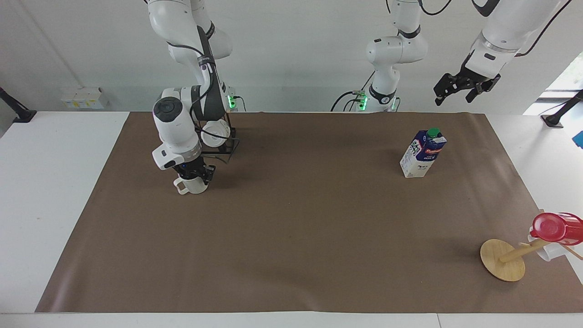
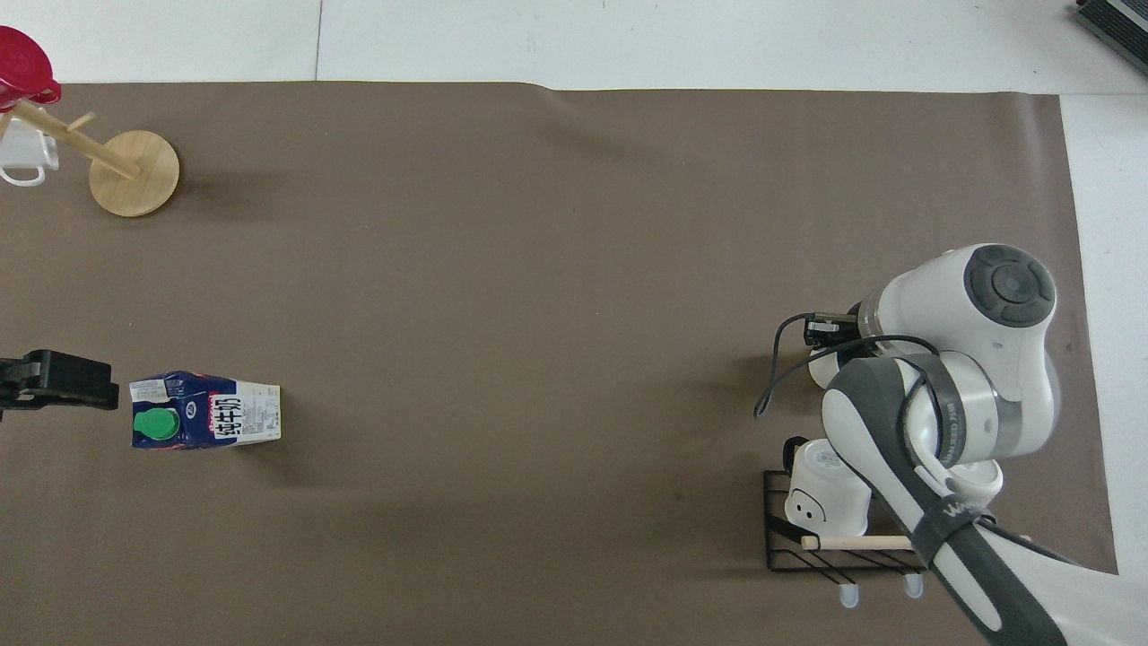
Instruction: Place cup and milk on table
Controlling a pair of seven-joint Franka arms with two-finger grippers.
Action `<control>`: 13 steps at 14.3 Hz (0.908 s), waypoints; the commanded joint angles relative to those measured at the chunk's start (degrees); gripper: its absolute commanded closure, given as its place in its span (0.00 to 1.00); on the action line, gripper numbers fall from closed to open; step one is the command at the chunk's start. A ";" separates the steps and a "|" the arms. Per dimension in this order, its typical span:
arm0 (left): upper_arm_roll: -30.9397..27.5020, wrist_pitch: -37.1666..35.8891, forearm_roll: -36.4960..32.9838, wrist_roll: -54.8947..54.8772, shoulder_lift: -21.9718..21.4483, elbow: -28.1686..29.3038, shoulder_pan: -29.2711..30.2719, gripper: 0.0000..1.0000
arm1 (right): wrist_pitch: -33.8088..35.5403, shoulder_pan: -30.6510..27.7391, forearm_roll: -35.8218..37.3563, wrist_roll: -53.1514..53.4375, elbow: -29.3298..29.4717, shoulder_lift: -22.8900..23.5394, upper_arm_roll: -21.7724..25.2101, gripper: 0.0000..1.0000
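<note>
The cup [image 1: 192, 186] stands upright on the brown sheet of the table [image 1: 291, 237], near the right arm's end, its handle toward the table's edge. My right gripper [image 1: 195, 176] is down on the cup's rim and closing on it. In the overhead view the right arm covers most of the cup [image 2: 818, 370]. The milk [image 1: 423, 152] stands upright on the sheet toward the left arm's end; it also shows in the overhead view [image 2: 206, 411]. My left gripper [image 1: 461, 89] is open and empty, high in the air beside the milk, and waits.
A black wire rack [image 1: 227, 143] with a white smiley mug [image 2: 825, 493] stands between the cup and the right arm's base. An upright wooden mug tree [image 1: 503, 259] with a red cup [image 1: 555, 228] and a white mug sits farther from the robots than the milk.
</note>
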State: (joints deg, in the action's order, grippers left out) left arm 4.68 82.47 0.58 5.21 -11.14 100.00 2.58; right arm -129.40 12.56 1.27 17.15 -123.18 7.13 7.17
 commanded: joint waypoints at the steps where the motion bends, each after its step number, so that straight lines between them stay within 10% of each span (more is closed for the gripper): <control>1: 0.51 -1.00 -1.01 0.41 0.33 -1.21 0.76 0.00 | -1.03 -0.25 -0.39 0.07 1.09 0.86 -0.22 1.00; 13: 0.59 -1.00 -0.93 0.41 0.33 -1.21 0.76 0.00 | 7.48 4.39 -0.30 15.97 15.32 2.62 -0.31 1.00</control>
State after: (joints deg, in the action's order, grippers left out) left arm 4.68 82.47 0.58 5.21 -11.14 100.00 2.58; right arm -124.91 15.44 1.22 29.75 -111.81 8.47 7.05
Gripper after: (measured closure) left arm 0.000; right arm 0.956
